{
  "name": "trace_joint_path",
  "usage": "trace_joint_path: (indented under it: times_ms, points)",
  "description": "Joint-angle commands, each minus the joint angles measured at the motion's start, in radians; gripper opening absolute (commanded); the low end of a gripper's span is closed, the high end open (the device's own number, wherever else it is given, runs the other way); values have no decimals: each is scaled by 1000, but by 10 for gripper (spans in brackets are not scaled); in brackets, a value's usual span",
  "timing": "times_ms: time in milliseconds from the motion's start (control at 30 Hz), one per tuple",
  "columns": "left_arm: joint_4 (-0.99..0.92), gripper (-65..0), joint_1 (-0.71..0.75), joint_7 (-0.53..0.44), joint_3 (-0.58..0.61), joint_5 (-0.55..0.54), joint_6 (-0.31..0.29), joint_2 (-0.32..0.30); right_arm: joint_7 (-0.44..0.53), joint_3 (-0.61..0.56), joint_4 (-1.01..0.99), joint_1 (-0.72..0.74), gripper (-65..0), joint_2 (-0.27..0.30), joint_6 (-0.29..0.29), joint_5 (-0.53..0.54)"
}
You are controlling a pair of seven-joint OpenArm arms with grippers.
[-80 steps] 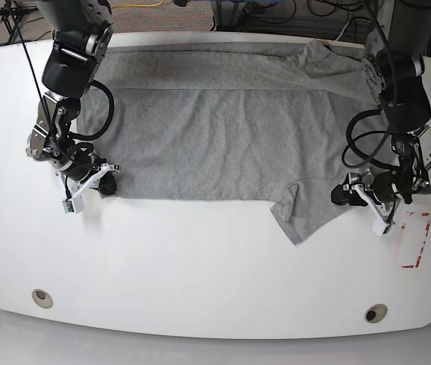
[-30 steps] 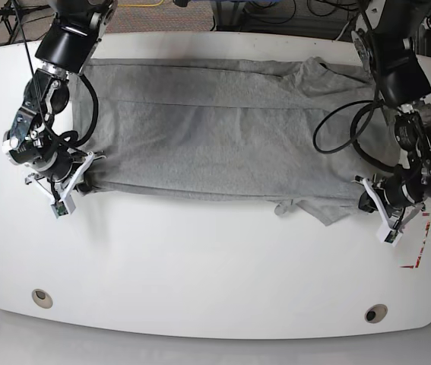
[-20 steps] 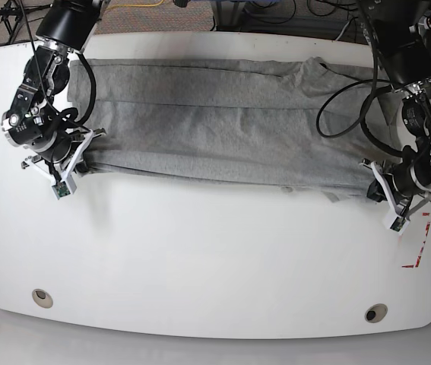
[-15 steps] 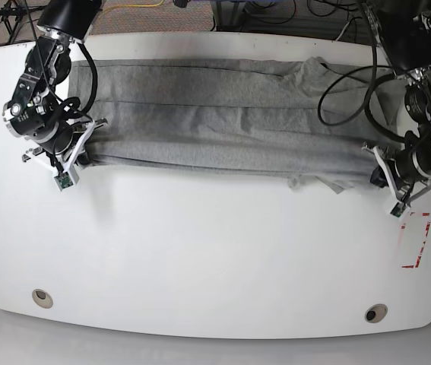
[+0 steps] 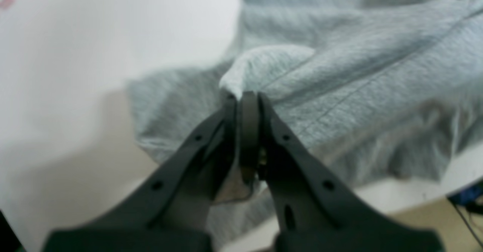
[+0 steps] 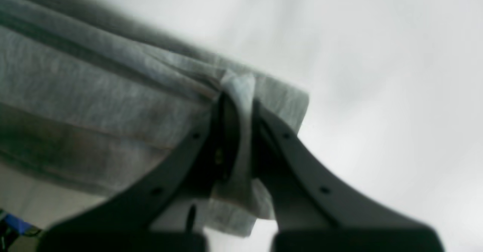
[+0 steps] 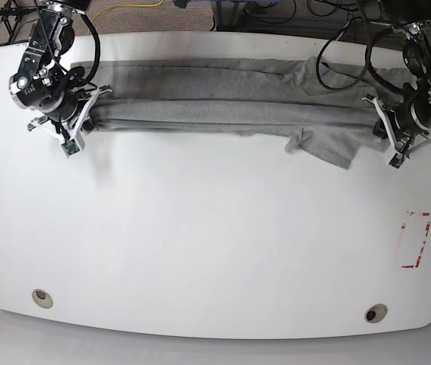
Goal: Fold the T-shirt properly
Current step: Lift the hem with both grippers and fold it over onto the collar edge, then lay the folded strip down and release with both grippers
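The left pincer (image 7: 383, 131) and right pincer (image 7: 86, 115) are each clamping an end of the T-shirt (image 7: 223, 103), which is stretching between them over the table (image 7: 215, 243).

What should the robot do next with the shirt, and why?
Probably lower the lifted edge onto the far part of the T-shirt. Both the left gripper and right gripper pinch its corners, stretched near the table's back.

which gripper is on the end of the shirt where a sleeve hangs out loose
The left gripper, at the base view's right. Beside it a sleeve flap of the T-shirt droops below the folded band; near the right gripper the band's edge runs clean.
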Motion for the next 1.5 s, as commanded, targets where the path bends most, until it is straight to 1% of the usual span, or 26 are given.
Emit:
trace_joint_path:
  times_ms: [0, 67, 133, 200, 267, 300, 333, 400, 433, 467, 533, 600, 667, 733, 800, 833, 900, 933, 967, 1000, 1033, 1100, 1167, 1267, 1333, 1467]
  points:
    - [20, -650, 18, -2, -9, 14, -1, -21, 4, 7, 20, -20, -629, 17, -2, -18]
    - [20, -650, 34, -2, -9, 14, -1, -21, 4, 7, 18, -29, -626, 17, -2, -18]
    - [20, -637, 50, -2, -6, 14, -1, -21, 4, 7, 18, -40, -585, 17, -2, -18]
    - [20, -572, 58, -2, -3, 14, -1, -21, 4, 7, 20, -51, -499, 15, -2, -18]
    - [20, -489, 63, -2, -3, 14, -1, -21, 4, 7, 20, -52, -393, 0, -2, -18]
    - [20, -408, 63, -2, -3, 14, -1, -21, 4, 7, 26, -52, -308, -11, -2, -19]
    - [20, -378, 61, -2, -3, 14, -1, -21, 4, 8, 32, -54, -276, -11, -2, -19]
    - [20, -228, 55, -2, -3, 14, -1, -21, 4, 8, 71, -54, -141, -20, -2, -18]
    - [20, -203, 55, -2, -3, 14, -1, -21, 4, 8, 78, -54, -116, -25, -2, -18]
    - [22, -149, 49, -2, -1, 14, -1, -21, 4, 8, 103, -54, -73, -32, -2, -16]
    - [43, -133, 26, 8, -1, 12, -1, -21, 4, 8, 121, -51, -55, -49, -2, -16]
    - [66, -142, 0, 48, -4, 12, -1, -21, 4, 8, 123, -42, -68, -69, -2, -16]
    - [86, -146, -26, 48, -6, 12, -1, -20, 4, 13, 123, -23, -92, -80, -2, -16]
    - [97, -146, -40, 48, -7, 12, -1, -20, 4, 14, 121, -11, -133, -85, -2, -16]
    - [92, -146, -37, 48, -7, 14, -1, -21, 4, 13, 120, -6, -182, -104, -2, -16]
    - [80, -146, -37, 48, -9, 18, -1, -21, 4, 13, 120, -3, -236, -121, -2, -16]
    - [57, -151, -34, 48, -9, 20, -1, -21, 5, 13, 118, -3, -317, -134, -2, -18]
    - [35, -167, -19, 48, -11, 20, -1, -21, 5, 13, 117, -6, -393, -140, -2, -19]
    - [26, -175, -12, 48, -11, 20, -1, -21, 5, 13, 114, -6, -423, -143, -2, -19]
    - [9, -199, 1, 48, -11, 20, -1, -21, 5, 11, 107, -9, -503, -144, -2, -18]
    - [-4, -217, 11, 48, -11, 20, -1, -21, 5, 10, 104, -19, -560, -144, -2, -18]
    - [-29, -254, 34, 48, -12, 20, -1, -21, 10, 10, 94, -42, -650, -146, -2, -18]
    - [-49, -282, 57, 48, -21, 18, -1, -21, 13, 7, 78, -57, -650, -146, -2, -16]
    - [-70, -315, 89, 26, -24, 20, -1, -21, 30, 7, 52, -72, -610, -146, -2, -16]
    - [-95, -340, 106, 5, -24, 20, -1, -21, 65, 7, 17, -85, -609, -146, -2, -22]
    - [-138, -364, 107, -8, -21, 20, -1, -21, 117, 7, -54, -94, -609, -137, -2, -25]
